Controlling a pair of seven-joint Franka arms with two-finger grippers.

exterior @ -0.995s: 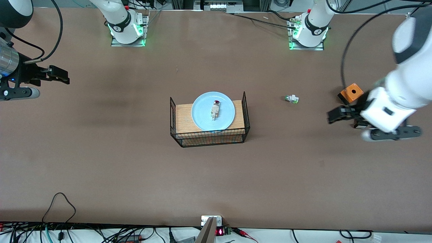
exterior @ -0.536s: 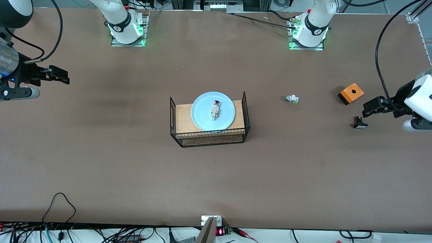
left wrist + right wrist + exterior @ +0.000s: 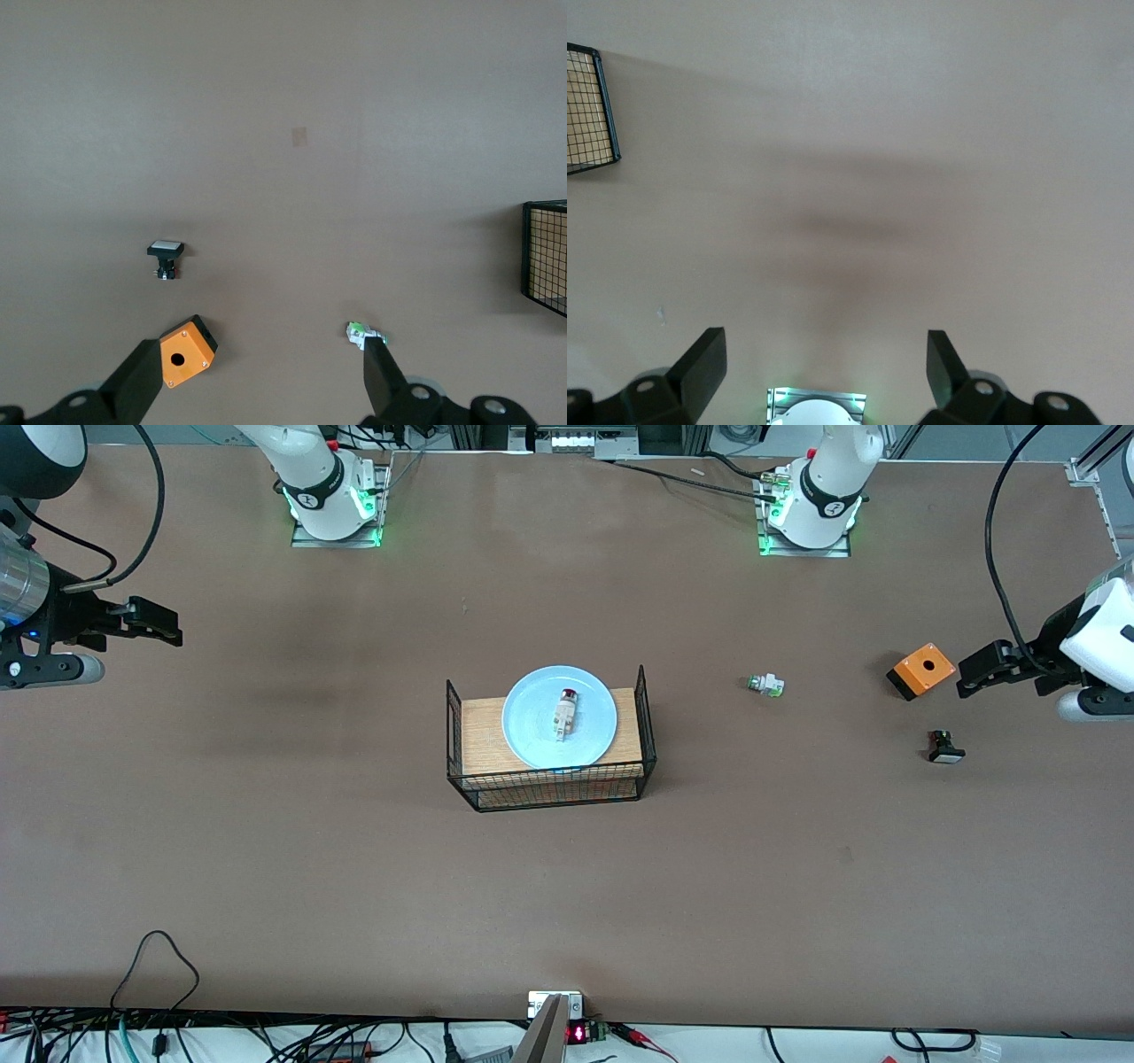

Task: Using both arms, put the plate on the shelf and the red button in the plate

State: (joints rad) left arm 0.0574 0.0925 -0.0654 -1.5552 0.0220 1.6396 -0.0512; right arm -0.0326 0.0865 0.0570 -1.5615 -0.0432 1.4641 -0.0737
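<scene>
The light blue plate (image 3: 559, 717) lies in the wire basket (image 3: 458, 726) at the table's middle. The red button (image 3: 565, 714), white with a dark red cap, lies on the plate. My left gripper (image 3: 967, 678) is open and empty, up in the air at the left arm's end of the table, beside the orange box (image 3: 922, 670). In the left wrist view its fingers (image 3: 140, 382) stand wide apart over the table. My right gripper (image 3: 168, 624) is open and empty, held still in the air at the right arm's end; its fingers (image 3: 700, 363) are spread.
A white switch with a green tip (image 3: 765, 684) lies between the basket and the orange box (image 3: 186, 351). A black switch with a white face (image 3: 944, 747) lies nearer the front camera than the box. Both switches show in the left wrist view, the white one (image 3: 362, 335) and the black one (image 3: 165, 259).
My left arm has swung away from the table's middle toward its own end, uncovering the black switch. The right arm, plate and button have not moved.
</scene>
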